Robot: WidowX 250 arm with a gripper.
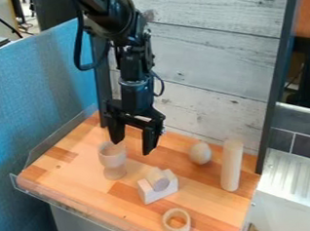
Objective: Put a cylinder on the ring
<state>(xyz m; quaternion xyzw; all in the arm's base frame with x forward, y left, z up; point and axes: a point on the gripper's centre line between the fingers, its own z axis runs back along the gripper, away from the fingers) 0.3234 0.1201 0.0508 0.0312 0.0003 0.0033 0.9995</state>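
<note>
The black gripper [132,146] hangs over the left-centre of the wooden surface, its two fingers apart with nothing between them. A short wooden cylinder [158,179] lies tilted in the notch of a pale block [149,193], below and a little right of the gripper. Farther right, a tall pale cylinder [232,166] stands upright near the right edge. The wooden ring [167,225] lies flat near the front edge, in front of the notched block, with bare surface visible through its hole.
A wooden goblet [113,161] stands just left of and below the gripper. A round wooden piece [200,153] sits between the gripper and the tall cylinder. A clear rim [91,217] borders the front, and a whitewashed plank wall [207,61] rises behind.
</note>
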